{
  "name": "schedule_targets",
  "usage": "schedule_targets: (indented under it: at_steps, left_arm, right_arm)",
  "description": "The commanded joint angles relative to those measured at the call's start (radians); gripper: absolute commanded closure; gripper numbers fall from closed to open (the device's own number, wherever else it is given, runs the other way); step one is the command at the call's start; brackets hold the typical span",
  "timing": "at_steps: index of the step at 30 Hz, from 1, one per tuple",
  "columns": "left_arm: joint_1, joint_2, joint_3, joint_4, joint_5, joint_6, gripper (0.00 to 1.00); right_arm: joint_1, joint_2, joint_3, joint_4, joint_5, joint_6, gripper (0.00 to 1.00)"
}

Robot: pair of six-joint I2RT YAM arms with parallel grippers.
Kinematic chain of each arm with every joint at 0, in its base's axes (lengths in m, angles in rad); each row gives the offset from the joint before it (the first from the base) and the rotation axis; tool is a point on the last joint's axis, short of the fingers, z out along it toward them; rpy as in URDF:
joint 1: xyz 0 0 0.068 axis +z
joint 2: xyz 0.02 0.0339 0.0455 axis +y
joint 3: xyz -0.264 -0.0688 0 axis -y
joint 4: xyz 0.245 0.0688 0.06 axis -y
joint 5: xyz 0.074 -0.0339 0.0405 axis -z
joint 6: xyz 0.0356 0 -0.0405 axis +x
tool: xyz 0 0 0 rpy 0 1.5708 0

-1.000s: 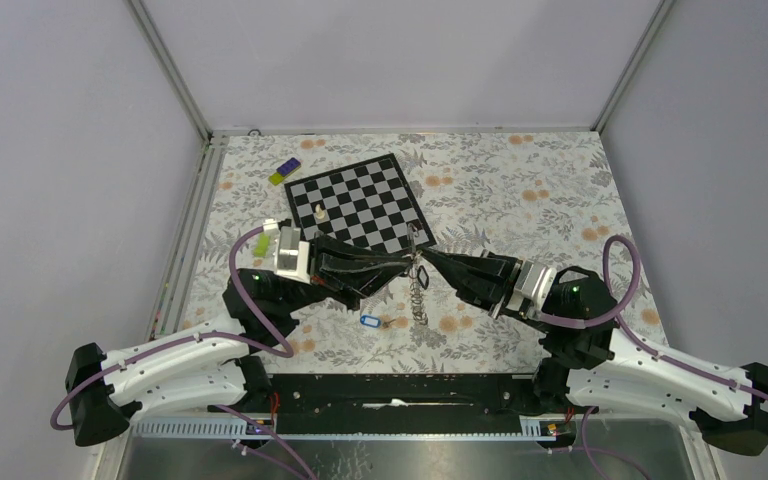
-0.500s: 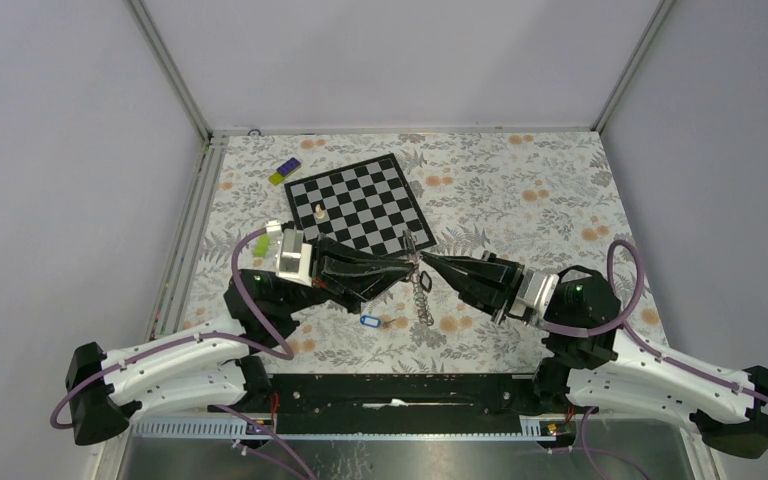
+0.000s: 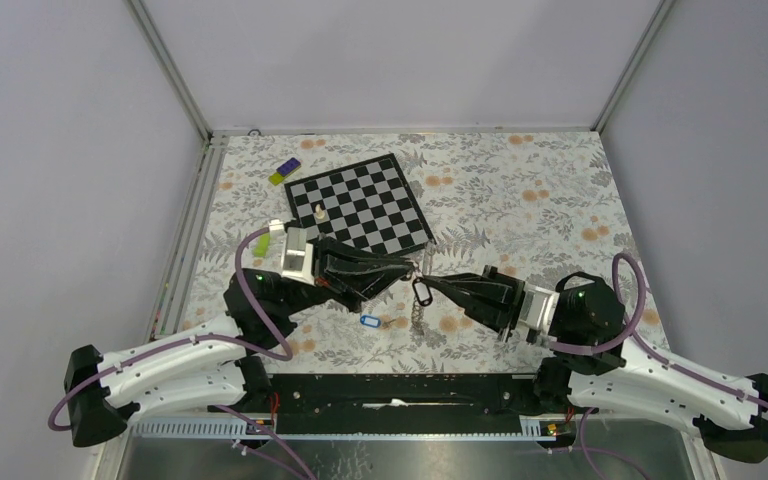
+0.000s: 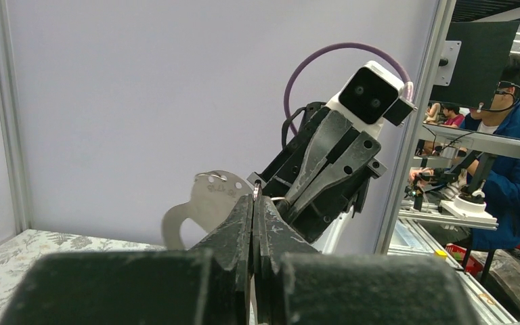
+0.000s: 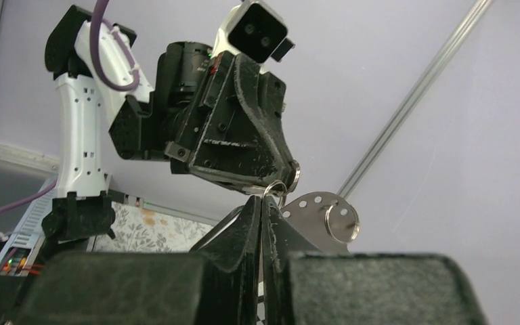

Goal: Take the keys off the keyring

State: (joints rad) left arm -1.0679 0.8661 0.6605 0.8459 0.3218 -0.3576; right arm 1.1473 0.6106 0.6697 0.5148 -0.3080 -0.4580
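Keyring (image 5: 276, 187): thin wire loop bearing silvery key (image 5: 315, 206); left hand (image 3: 415, 265), right hand (image 3: 429, 278) clamped shut on it.

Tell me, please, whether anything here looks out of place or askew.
The chessboard lies turned askew on the table, with a lone white piece near its left edge. The blue tag lies on the table while the left claw and right claw, both shut, hold the key bunch aloft.
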Motion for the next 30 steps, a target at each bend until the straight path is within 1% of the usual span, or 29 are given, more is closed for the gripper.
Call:
schedule_targets:
  at_steps: [1,5,8,11,19,22,26,30]
  left_arm:
    - [0.005,-0.022,0.025,0.008,-0.055,0.037,1.00]
    - [0.005,-0.018,0.027,0.005,-0.045,0.038,1.00]
    - [0.004,-0.020,0.029,0.001,-0.042,0.040,1.00]
    - [0.005,-0.025,0.030,-0.016,-0.044,0.049,1.00]
    - [0.005,-0.053,0.060,-0.126,-0.083,0.142,1.00]
    - [0.005,-0.062,0.071,-0.156,-0.111,0.173,1.00]
    - [0.005,-0.069,0.082,-0.181,-0.148,0.191,1.00]
    - [0.005,-0.068,0.105,-0.242,-0.203,0.210,1.00]
  right_arm:
    - [0.008,-0.018,0.041,-0.069,-0.110,-0.022,0.94]
    - [0.009,-0.021,0.048,-0.091,-0.082,-0.020,0.75]
    - [0.008,-0.028,0.046,-0.083,-0.029,-0.003,0.71]
    - [0.008,-0.029,0.060,-0.084,0.037,0.055,0.68]
    - [0.008,-0.027,0.130,-0.164,0.156,0.233,0.68]
    - [0.008,-0.003,0.150,-0.164,0.233,0.361,0.69]
    - [0.008,0.039,0.179,-0.187,0.297,0.529,0.74]
    - [0.009,0.054,0.197,-0.193,0.292,0.611,0.77]
